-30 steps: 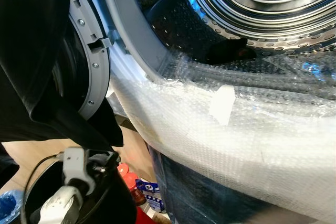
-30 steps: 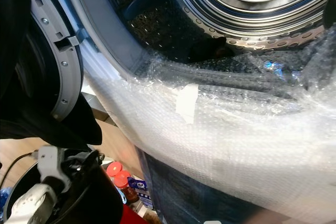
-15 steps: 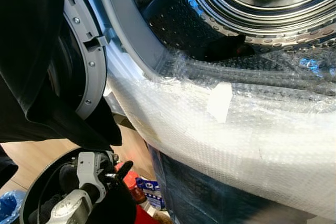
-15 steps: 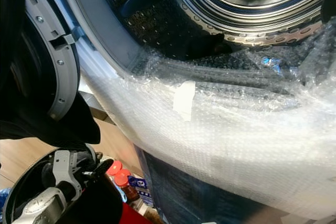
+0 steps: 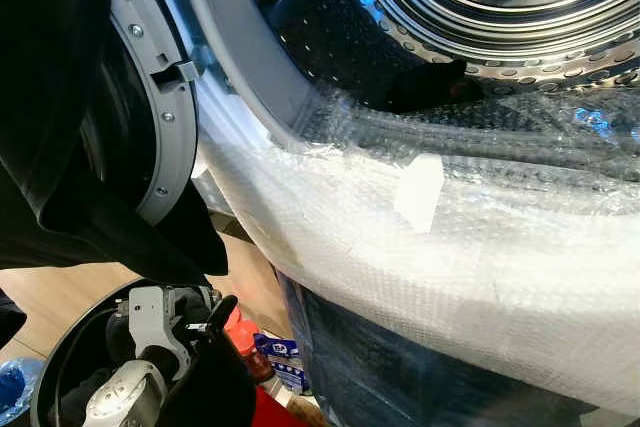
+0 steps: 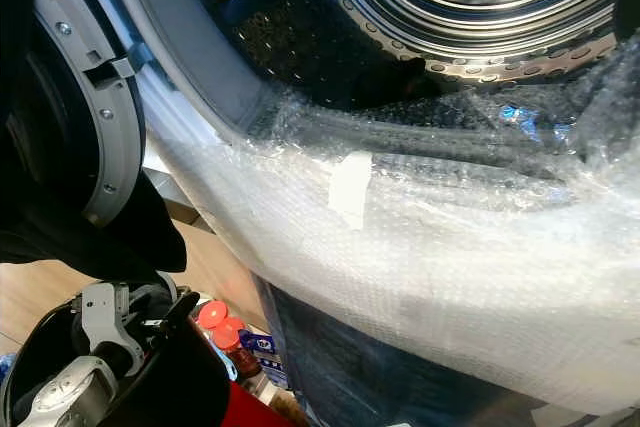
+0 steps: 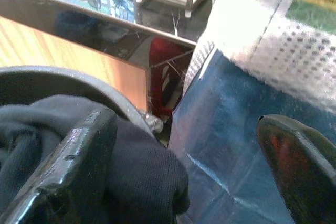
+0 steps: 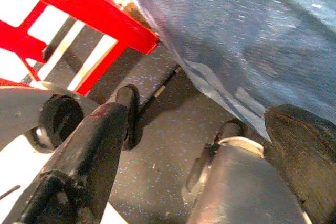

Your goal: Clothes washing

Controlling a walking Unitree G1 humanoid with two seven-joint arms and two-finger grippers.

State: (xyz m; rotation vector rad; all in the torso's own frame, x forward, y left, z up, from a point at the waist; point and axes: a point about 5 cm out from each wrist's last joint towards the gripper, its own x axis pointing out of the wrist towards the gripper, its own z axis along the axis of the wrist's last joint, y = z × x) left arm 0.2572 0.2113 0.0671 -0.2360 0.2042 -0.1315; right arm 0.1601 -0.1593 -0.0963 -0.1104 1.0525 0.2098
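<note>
The washing machine's steel drum [image 5: 500, 7] stands open at 12 to 2 o'clock in the head views, its lower rim and front wrapped in bubble wrap [image 5: 420, 247] with a pale strip of tape [image 5: 418, 190] stuck on it. A small dark piece of clothing [image 5: 430, 85] lies at the bottom of the drum, just behind the wrap. The open grey door ring [image 5: 165, 97] hangs at 10 o'clock, and black cloth [image 5: 60, 127] drapes across it and over the 9 o'clock edge.

The left arm is bent low at 7 o'clock, its silver wrist above a round dark basket [image 5: 60, 367]. The left pincer [image 7: 184, 171] points down and forward, its two fingers wide apart; one finger [image 7: 68, 171] rests against dark clothes [image 7: 142, 177] heaped in the basket, the other hangs free before the machine's blue-filmed front [image 7: 226, 145].

The right pincer [image 8: 194, 166] hangs low, pointing at the speckled grey floor [image 8: 163, 150], fingers spread and gripping nothing, beside a red frame [image 8: 105, 19]. Red-capped bottles [image 6: 222, 332] stand on the floor at 7 o'clock.
</note>
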